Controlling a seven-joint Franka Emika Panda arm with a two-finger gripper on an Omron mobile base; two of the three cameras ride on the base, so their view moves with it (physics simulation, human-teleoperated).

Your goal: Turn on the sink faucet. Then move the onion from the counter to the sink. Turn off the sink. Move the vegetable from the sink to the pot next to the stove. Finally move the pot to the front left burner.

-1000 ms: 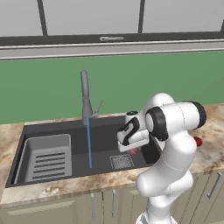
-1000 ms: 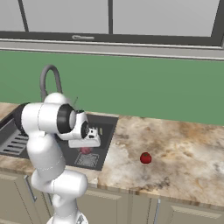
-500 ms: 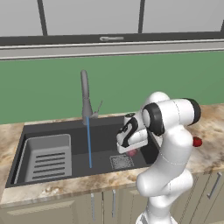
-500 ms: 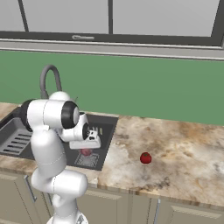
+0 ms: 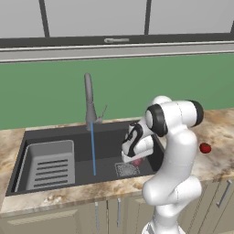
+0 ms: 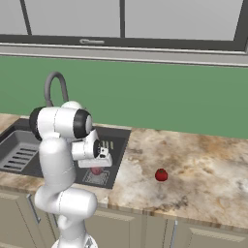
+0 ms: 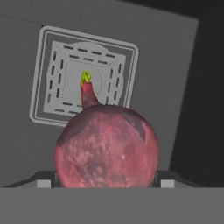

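Writing is nowhere legible on the robot, the cabinets or the window frame. The white arm folds at the elbow over the tabletop (image 5: 219, 128) edge and bends its wrist down into the right end of the sink (image 5: 109, 141), so the gripper (image 5: 135, 161) hangs just above the square drain grate (image 7: 83, 81). The gripper is pinching the onion (image 7: 106, 148), its jaws set wide around the round reddish bulb, whose green-tipped stem points at the grate. A thin blue stream of water (image 5: 93, 148) runs from the sink faucet (image 5: 89, 103) into the basin, left of the gripper. A small red vegetable (image 6: 161, 175) lies on the tabletop, well right of the sink.
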